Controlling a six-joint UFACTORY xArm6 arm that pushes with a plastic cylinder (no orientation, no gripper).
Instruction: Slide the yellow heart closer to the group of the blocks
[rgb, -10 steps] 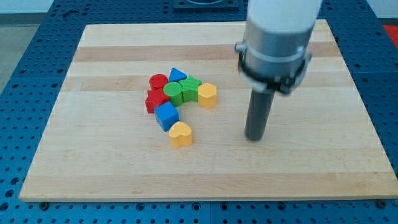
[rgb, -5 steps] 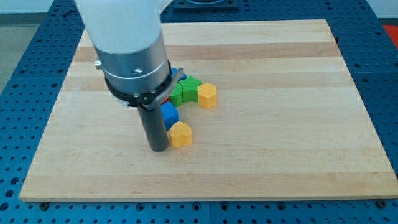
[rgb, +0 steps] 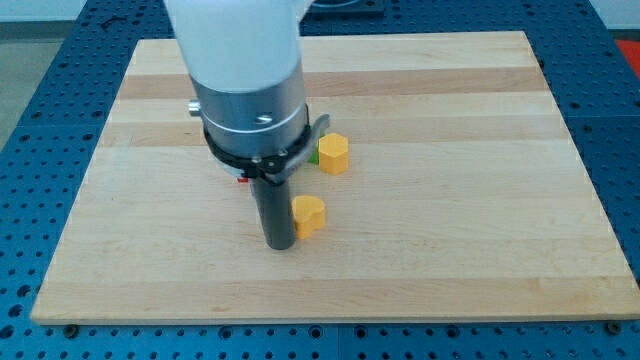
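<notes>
My tip (rgb: 279, 243) is touching the yellow heart (rgb: 309, 214) at its left, no fingers; next I am pushing it up toward the group

Your yellow heart (rgb: 309, 214): small, flat on the bench, below the yellow hexagonal block (rgb: 333, 153); remaining blocks mostly hidden.

Counted in camera view:
- One yellow heart (rgb: 309, 214), near board middle, toward bottom edge.
- One yellow hexagon-like block (rgb: 333, 154), nearer top edge than heart.
- One green sliver (rgb: 314, 155), touching that block's left side, shape unreadable.
- One red speck (rgb: 243, 180) under arm housing, shape unreadable.
- One rod, my tip (rgb: 279, 244).
- One wooden board (rgb: 480, 200).
- Other blocks hidden behind arm, uncountable.
</notes>
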